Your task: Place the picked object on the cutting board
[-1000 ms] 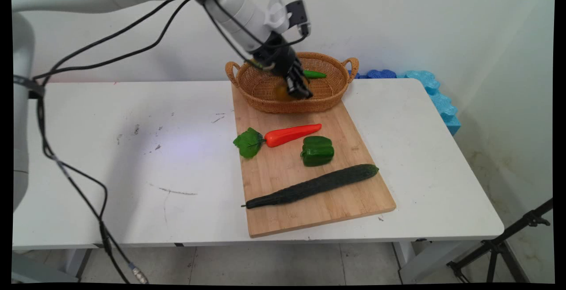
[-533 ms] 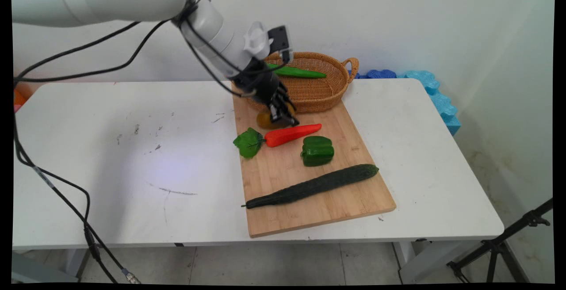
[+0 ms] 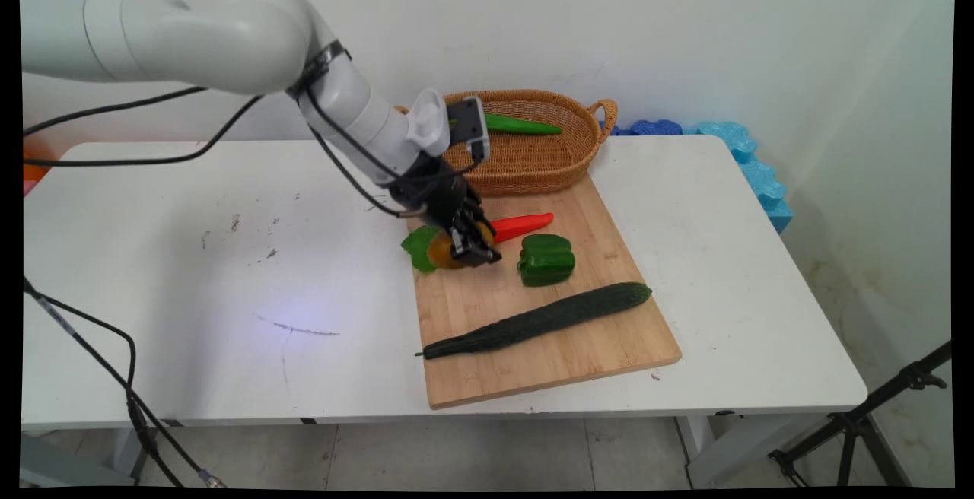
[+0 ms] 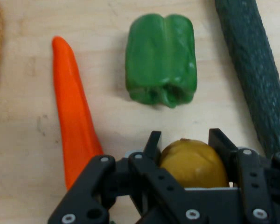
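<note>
My gripper (image 3: 468, 244) (image 4: 189, 144) is shut on a round yellow-brown fruit (image 3: 441, 252) (image 4: 193, 163) and holds it just above the wooden cutting board (image 3: 578, 347). It hangs over the leafy end of the red-orange carrot (image 3: 521, 225) (image 4: 74, 126), whose green leaves (image 3: 416, 248) show to the left. A green bell pepper (image 3: 545, 259) (image 4: 161, 58) lies just right of the gripper. Nearer the front, a long dark cucumber (image 3: 540, 320) (image 4: 256, 79) lies across the board.
A wicker basket (image 3: 563, 157) stands at the board's far end with a green chili (image 3: 521, 126) inside. Blue foam pieces (image 3: 749, 160) sit at the table's far right edge. Black cables hang at the left, and a tripod (image 3: 867, 423) stands low at the right.
The gripper carried the yellow-brown fruit out of the basket and toward the near left, lowering it over the carrot's leafy end. The chili in the basket is uncovered.
</note>
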You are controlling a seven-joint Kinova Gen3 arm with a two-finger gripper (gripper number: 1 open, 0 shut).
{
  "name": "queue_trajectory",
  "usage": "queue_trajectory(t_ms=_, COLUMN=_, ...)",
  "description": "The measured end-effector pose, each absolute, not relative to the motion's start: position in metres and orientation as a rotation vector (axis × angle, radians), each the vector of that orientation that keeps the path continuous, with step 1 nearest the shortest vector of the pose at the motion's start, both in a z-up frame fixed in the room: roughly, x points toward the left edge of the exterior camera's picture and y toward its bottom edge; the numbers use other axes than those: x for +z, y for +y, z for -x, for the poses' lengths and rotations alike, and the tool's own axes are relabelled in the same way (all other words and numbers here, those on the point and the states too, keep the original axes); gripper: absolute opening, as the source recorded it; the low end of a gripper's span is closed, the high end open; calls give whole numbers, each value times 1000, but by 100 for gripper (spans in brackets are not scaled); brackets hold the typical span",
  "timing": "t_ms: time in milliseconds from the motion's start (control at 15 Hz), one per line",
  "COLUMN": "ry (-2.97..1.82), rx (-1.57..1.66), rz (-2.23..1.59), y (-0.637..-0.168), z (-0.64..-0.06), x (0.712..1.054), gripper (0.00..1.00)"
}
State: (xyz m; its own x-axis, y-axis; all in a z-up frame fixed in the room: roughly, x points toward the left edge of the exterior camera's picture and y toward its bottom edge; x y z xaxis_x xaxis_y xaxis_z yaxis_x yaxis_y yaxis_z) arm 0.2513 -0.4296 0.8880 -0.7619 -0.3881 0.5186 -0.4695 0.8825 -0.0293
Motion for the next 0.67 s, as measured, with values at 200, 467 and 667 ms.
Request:
queue_trajectory(t_ms=200, ry=-2540, rx=200, rz=-654, y=-424, z=-253, x=873, gripper=0)
queue_trajectory(t_ms=467, ry=-2539, rx=191, rz=-688, y=-420, z=-254, x=853, gripper=0)
queue_trajectory(t_ms=667, ry=-2530, rx=191, rz=-700, y=-420, z=-252, x=842, gripper=0)
